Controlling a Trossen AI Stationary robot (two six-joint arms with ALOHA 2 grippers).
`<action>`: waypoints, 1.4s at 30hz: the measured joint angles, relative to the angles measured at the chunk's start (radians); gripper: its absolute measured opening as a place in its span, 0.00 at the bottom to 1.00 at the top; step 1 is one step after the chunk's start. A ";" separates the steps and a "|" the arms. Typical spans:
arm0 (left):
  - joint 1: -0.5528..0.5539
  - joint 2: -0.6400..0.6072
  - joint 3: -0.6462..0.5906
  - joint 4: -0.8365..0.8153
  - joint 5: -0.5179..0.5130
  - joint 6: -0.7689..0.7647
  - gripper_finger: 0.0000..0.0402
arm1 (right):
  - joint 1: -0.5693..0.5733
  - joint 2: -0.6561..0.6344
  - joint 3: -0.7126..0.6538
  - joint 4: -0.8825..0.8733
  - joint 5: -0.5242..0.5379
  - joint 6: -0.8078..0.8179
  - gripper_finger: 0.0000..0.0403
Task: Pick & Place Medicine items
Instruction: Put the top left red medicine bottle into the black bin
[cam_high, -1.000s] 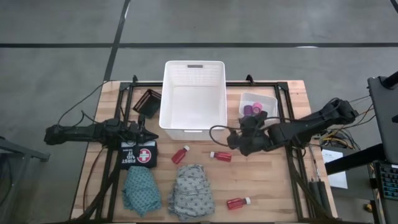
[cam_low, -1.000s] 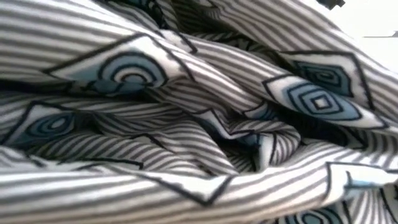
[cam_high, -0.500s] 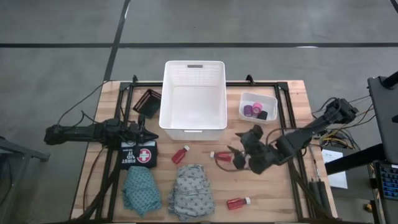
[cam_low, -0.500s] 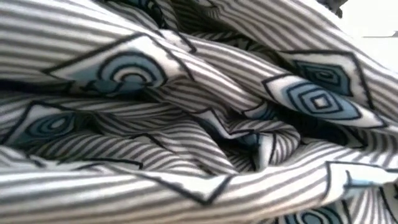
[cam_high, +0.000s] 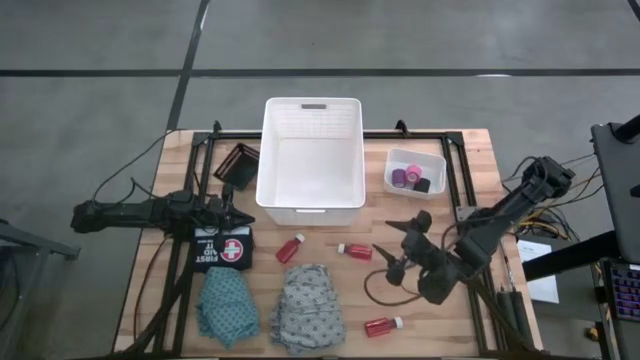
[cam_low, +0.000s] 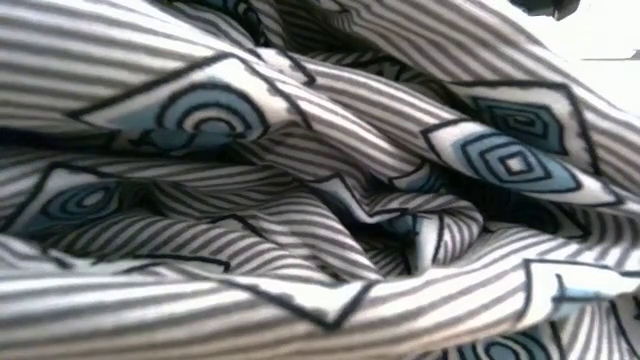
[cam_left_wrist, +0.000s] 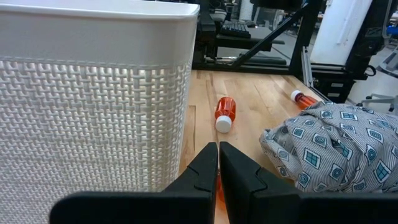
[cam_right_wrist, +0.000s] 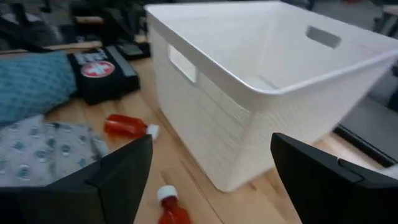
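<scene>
Three small red bottles with white caps lie on their sides on the wooden table (cam_high: 470, 150): one (cam_high: 290, 248) near the white basket (cam_high: 310, 150), one (cam_high: 355, 250) at the centre, one (cam_high: 383, 325) near the front edge. The teal cloth (cam_high: 225, 305) and the grey cloth (cam_high: 308, 308) lie crumpled at the front. Purple, pink and black rolls sit in a small clear tub (cam_high: 413, 172). My right gripper (cam_high: 396, 246) hangs open above the table just right of the centre bottle, holding nothing. My left gripper (cam_left_wrist: 217, 168) stays shut at the left, over the first-aid pouch (cam_high: 222, 247).
A dark open basket stands left of the white basket. A black frame (cam_high: 455, 190) runs round the table's edges. The grey cloth (cam_low: 320, 180) fills the low view. Bare wood shows right of the front bottle.
My right gripper has swung from beside the tub of rolls toward the table's near edge, rolling its wrist as it went. It now hangs right of the centre bottle. No item has moved.
</scene>
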 joint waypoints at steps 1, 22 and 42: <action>0.000 0.000 0.000 0.000 0.000 0.000 0.05 | 0.002 0.000 -0.004 0.036 0.000 -0.040 0.81; 0.000 0.000 0.000 0.000 0.000 0.000 0.05 | -0.179 -0.181 -0.313 0.884 -0.491 -0.852 0.88; 0.000 0.000 0.000 0.000 0.000 0.000 0.05 | -0.201 -0.512 -0.590 0.988 -0.532 -0.774 0.88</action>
